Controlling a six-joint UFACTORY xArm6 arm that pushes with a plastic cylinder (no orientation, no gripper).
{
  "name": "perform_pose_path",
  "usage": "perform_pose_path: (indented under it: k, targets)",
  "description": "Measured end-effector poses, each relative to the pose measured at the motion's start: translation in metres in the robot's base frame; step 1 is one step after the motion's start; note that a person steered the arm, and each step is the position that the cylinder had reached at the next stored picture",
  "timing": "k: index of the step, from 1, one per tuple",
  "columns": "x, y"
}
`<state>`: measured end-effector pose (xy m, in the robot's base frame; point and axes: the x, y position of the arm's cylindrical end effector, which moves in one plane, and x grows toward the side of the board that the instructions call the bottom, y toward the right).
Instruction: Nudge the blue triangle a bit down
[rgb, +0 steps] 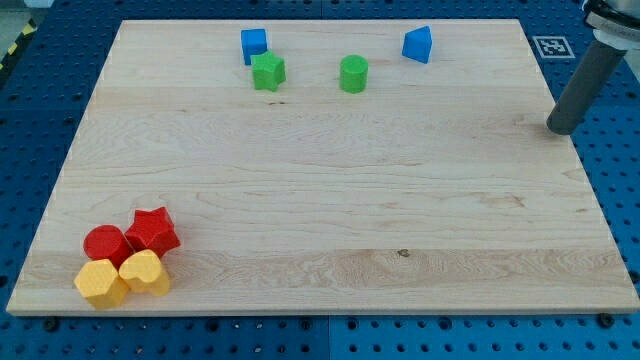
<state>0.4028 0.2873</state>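
The blue triangle (418, 44) lies near the top of the wooden board (320, 180), right of centre. My tip (561, 129) is at the board's right edge, well to the right of and below the blue triangle, apart from every block. A blue cube (254, 44) sits at the top left of centre, with a green star-shaped block (268, 72) touching its lower right. A green cylinder (353, 74) stands between them and the blue triangle.
A cluster sits at the bottom left corner: a red cylinder (106, 245), a red star (153, 230), a yellow hexagon (100, 283) and a yellow heart (145, 272). A marker tag (552, 46) lies off the board's top right.
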Motion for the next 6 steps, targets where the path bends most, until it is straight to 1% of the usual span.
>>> perform_pose_path:
  k: [1,2,3,4,6]
  targets:
    - [-0.056,-0.003]
    - [-0.127,-0.020]
    - [-0.167,-0.051]
    - [-0.181,-0.097]
    - [-0.169,-0.177]
